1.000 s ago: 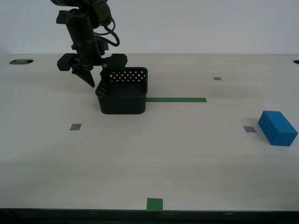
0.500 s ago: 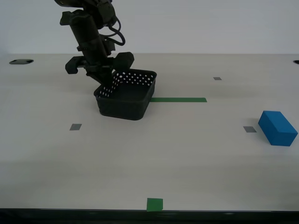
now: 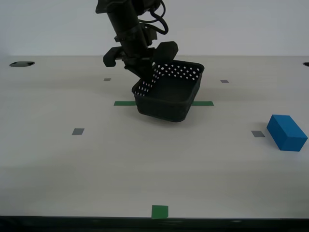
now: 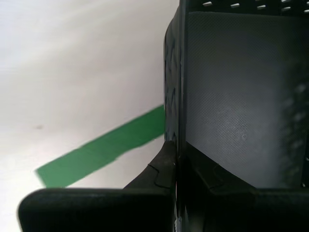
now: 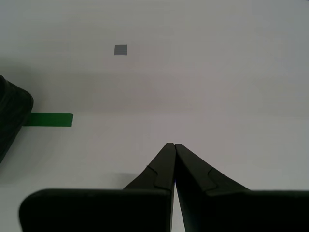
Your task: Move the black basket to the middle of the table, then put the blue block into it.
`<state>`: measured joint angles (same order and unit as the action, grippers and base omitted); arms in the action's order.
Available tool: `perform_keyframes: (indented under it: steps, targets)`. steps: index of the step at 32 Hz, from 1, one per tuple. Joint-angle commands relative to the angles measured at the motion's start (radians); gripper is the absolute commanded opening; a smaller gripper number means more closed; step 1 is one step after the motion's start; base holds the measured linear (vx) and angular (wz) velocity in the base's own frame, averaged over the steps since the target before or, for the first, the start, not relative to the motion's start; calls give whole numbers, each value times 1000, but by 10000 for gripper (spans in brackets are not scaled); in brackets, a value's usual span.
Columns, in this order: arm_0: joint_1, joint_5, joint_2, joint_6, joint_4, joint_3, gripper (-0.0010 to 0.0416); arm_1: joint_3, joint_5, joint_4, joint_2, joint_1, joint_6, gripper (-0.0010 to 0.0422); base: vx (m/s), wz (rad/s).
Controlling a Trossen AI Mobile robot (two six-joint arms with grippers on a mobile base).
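Observation:
The black basket (image 3: 169, 94) hangs tilted over the green tape strip (image 3: 124, 103) near the middle of the table (image 3: 145, 164). My second gripper (image 3: 145, 79) is shut on the basket's wall on the exterior view's left. In the second wrist view the wall (image 4: 241, 96) sits between the closed jaws of my second gripper (image 4: 176, 145). The blue block (image 3: 287, 132) lies on the table at the exterior view's far right, apart from the basket. My first gripper (image 5: 174, 145) is shut and empty above bare table, with a basket corner (image 5: 9, 116) at the edge of its view.
Small grey squares (image 3: 77, 131) dot the table, and a green square (image 3: 160, 211) lies at the front edge. A dark hole (image 3: 21, 63) sits at the far back on the exterior view's left. The first wrist view shows the tape's end (image 5: 48, 119) and a grey square (image 5: 120, 50).
My second gripper closed on the basket's wall and carried it toward the exterior view's right, from the tape's end to over its middle. The basket tilted more. The blue block stayed put.

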<state>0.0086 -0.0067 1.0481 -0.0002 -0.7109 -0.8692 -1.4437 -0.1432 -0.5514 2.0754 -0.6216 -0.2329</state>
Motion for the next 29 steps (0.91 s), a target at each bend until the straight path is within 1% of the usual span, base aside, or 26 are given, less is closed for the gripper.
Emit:
perform_keyframes:
  steps: [1, 4, 6, 8, 9, 10, 11, 13, 14, 15, 16, 17, 18, 19, 21, 22, 23, 24, 26, 28, 29]
  targets:
    - [0, 0, 0, 1, -1, -1, 1, 2, -1, 1, 0, 0, 13, 0, 0, 0]
    - [0, 0, 0, 1, -1, -1, 1, 2, 0, 3, 0, -1, 11, 1, 0, 0]
    - [0, 0, 0, 1, -2, -1, 0, 2, 0, 3, 0, -1, 11, 14, 0, 0]
    - [0, 0, 0, 1, -3, -1, 0, 2, 0, 3, 0, 0, 11, 53, 0, 0]
    - [0, 0, 0, 1, -4, -1, 0, 2, 0, 3, 0, 1, 11, 65, 0, 0]
    - [0, 0, 0, 1, -5, -1, 0, 2, 20, 3, 0, 1, 3, 96, 0, 0]
    - [0, 0, 0, 1, -5, -1, 0, 2, 54, 3, 0, 1, 3, 121, 0, 0]
    - [0, 0, 0, 1, -8, -1, 1, 2, 87, 2, 0, 3, 4, 148, 0, 0]
    - [0, 0, 0, 1, -16, -1, 0, 0, 88, 3, 0, 6, 5, 166, 0, 0]
    - [0, 0, 0, 1, -22, -1, 0, -2, 85, 3, 0, 7, 6, 173, 0, 0]
    - [1, -8, 0, 2, -51, -1, 1, -15, 85, 2, 0, 8, 20, 185, 0, 0]
    - [1, -31, 0, 3, -77, -1, 0, -31, 85, 2, -3, 10, 35, 186, 0, 0]
    - [1, -56, 0, 6, -102, -1, 0, -45, 90, 2, -6, 13, 46, 183, 0, 0]
    - [1, -80, 0, 10, -129, -1, 0, -65, 104, 0, -6, 19, 55, 176, 0, 0]
    - [1, -104, 0, 19, -174, -1, 0, -106, 141, -1, -8, 32, 77, 159, 0, 0]
    - [2, -106, 0, 26, -190, -1, 0, -130, 157, -1, -8, 40, 88, 149, 0, 0]
    - [2, -107, 0, 27, -201, -1, 0, -146, 164, -2, -8, 46, 97, 142, 0, 0]
    - [2, -107, 0, 27, -225, -1, 1, -182, 167, -2, -8, 63, 120, 121, 0, 0]
    - [6, -108, 0, 25, -257, 2, 1, -233, 171, -2, -8, 96, 143, 80, 0, 0]
    - [6, -108, 3, 20, -259, 6, 3, -271, 172, -2, -8, 135, 175, 31, 0, 0]
    - [7, -108, 3, 19, -258, 10, 3, -277, 172, -2, -8, 144, 179, 19, 0, 0]
